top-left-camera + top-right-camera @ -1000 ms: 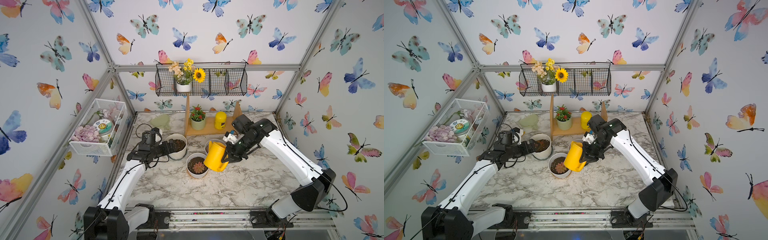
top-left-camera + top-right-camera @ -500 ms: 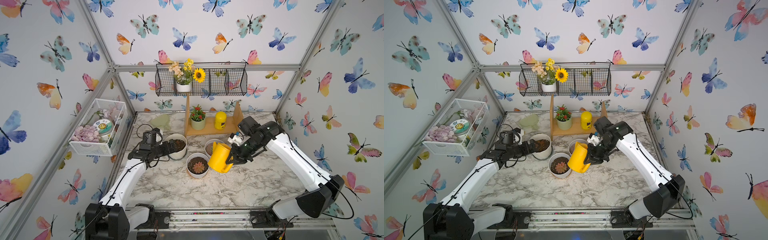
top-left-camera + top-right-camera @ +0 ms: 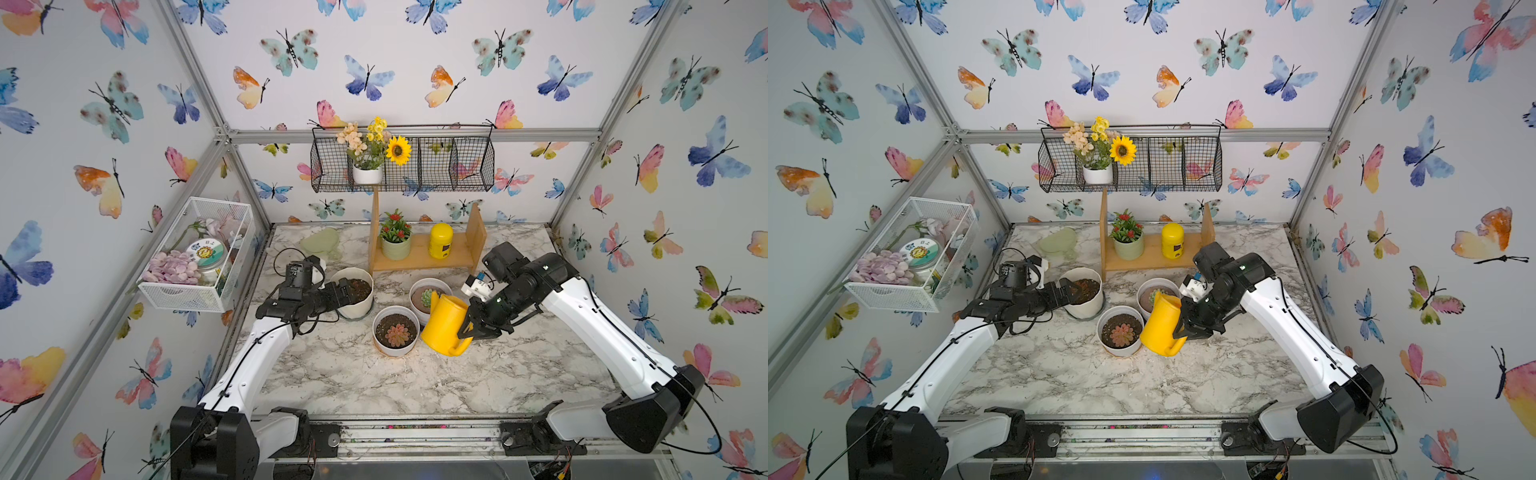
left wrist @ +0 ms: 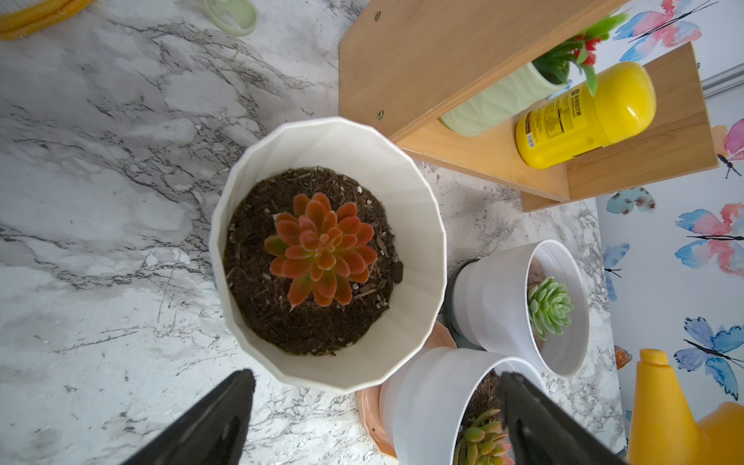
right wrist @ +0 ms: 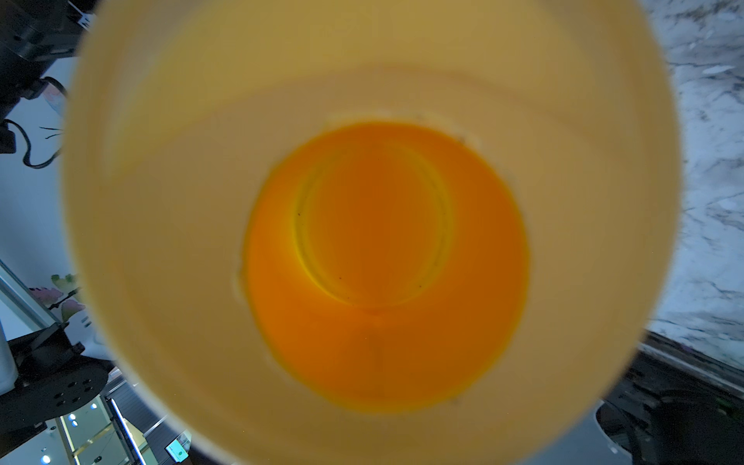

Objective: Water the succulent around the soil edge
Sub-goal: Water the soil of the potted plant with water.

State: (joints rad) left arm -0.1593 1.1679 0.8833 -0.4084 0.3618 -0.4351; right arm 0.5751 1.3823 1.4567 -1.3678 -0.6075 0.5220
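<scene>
In both top views the right arm reaches in, elbow bent, right fingers (image 3: 468, 329) clenched on the yellow watering can (image 3: 446, 322), tipped spout-first away from them, readied for pouring, I'd say. Left wrist view: left fingers (image 4: 225, 410) released, wide; the succulent (image 4: 320, 249) and its soil edge (image 4: 241, 257) lie just beyond their tips, likely to steady the cream ribbed pot (image 4: 342, 141). Right wrist view: mostly the can's mouth.

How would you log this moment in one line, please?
left gripper open near succulent | right gripper shut on watering can | spout not over soil edge
</scene>
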